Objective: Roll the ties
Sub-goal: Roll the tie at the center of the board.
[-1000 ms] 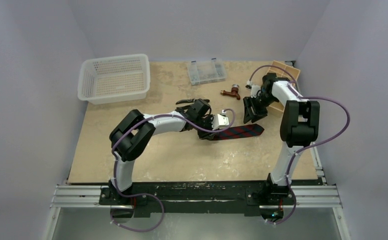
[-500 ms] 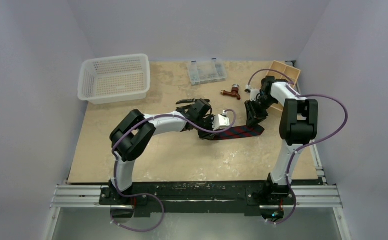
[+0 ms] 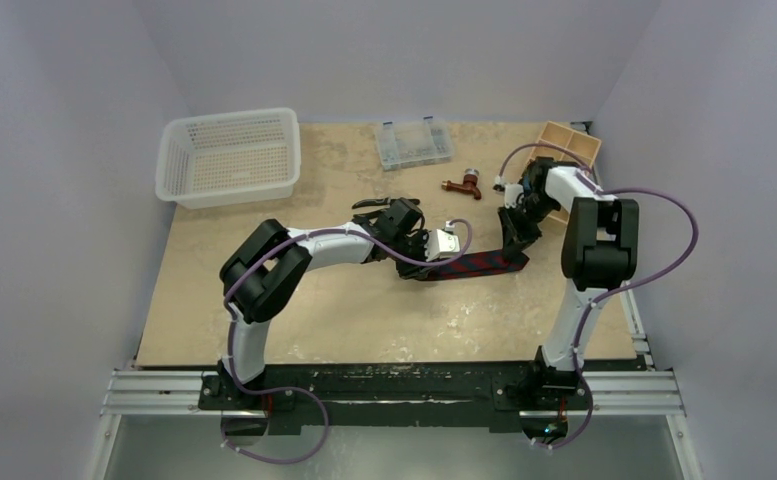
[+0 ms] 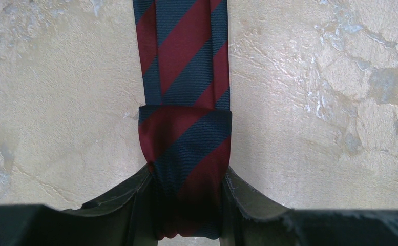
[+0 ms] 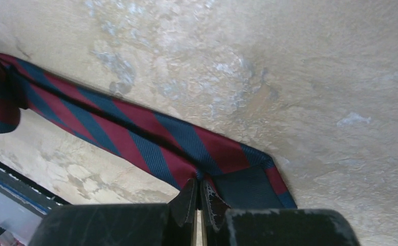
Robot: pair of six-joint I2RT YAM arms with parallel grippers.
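One tie (image 3: 482,263), navy with dark red stripes, lies flat across the middle of the table. Its narrow part is folded back on itself (image 4: 185,138), and my left gripper (image 3: 422,268) (image 4: 187,205) is shut on that folded end, one finger on each side. The strip runs straight away from those jaws. My right gripper (image 3: 512,243) (image 5: 199,192) is down on the tie's wide pointed end (image 5: 248,179). Its fingertips are shut together and pinch a small pucker of fabric. No other ties are in view.
A white mesh basket (image 3: 229,155) stands at the back left and a clear compartment box (image 3: 414,143) at the back middle. A wooden tray (image 3: 569,148) is at the back right. A small brown water tap (image 3: 461,185) and black-handled pliers (image 3: 372,204) lie behind the arms.
My right gripper has come down onto the tie's wide end and closed from open to shut. The left gripper and its folded end have not moved.
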